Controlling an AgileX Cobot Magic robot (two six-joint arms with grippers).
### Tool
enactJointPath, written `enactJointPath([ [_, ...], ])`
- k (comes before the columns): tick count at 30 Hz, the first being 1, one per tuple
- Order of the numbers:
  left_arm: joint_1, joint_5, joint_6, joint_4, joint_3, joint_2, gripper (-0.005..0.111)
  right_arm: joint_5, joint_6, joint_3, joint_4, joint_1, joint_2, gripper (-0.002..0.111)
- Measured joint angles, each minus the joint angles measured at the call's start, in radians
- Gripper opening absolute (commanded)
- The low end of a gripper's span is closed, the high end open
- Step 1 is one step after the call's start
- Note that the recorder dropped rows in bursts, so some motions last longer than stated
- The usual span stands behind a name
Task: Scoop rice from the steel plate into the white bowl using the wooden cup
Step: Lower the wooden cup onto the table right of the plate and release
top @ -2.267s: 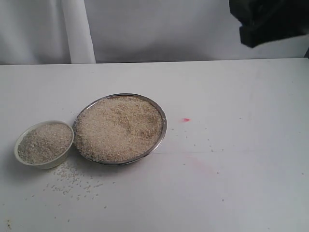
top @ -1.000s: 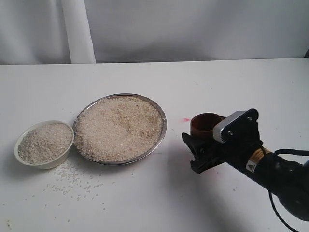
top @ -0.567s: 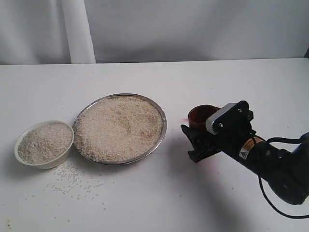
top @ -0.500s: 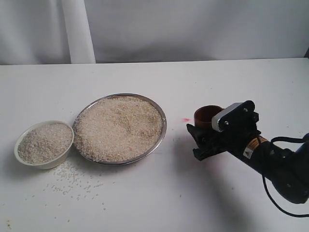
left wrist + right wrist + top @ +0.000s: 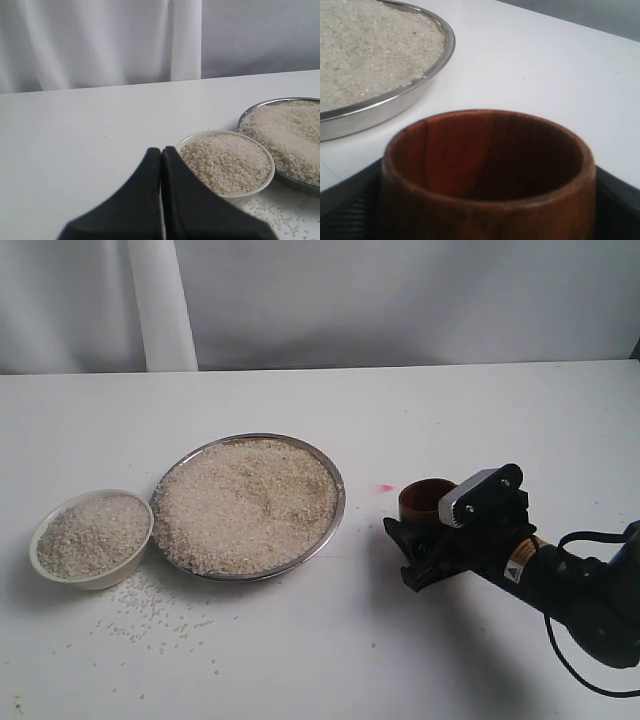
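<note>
1. The small cream-white ceramic bowl is already nearly full of off-white rice, and the wide shiny steel plate is heaped too, so more scooping looks possible.
2. Right gripper pinches the glossy reddish-brown wooden cup, no rice visible inside, near the plate's right side.
3. Left gripper hangs with its fingers pressed together.

White table: matte, fills most of exterior view, far edge meets backdrop. Small red mark on table surface, right of centre. Backdrop: pale grey, plain, behind table. Brighter white vertical band in backdrop's left part, reaching down to table's far edge; post or curtain fold, cannot tell. Left wrist view: white curtain with soft vertical folds, flat grey panel beside it, both behind table.
</note>
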Motion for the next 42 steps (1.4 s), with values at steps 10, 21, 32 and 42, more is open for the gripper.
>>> enactJointPath([
  [10,0.0,0.0,0.0,0.0,0.0,0.0,0.0,0.001,-0.012,0.0,-0.011,0.0,0.0,0.058],
  [21,0.0,0.0,0.0,0.0,0.0,0.0,0.0,-0.003,-0.008,0.0,0.004,0.0,0.0,0.079],
  [32,0.0,0.0,0.0,0.0,0.0,0.0,0.0,-0.051,-0.003,0.031,0.019,0.0,-0.004,0.095],
  [42,0.0,0.0,0.0,0.0,0.0,0.0,0.0,-0.067,-0.099,0.203,0.092,0.0,-0.381,0.095],
])
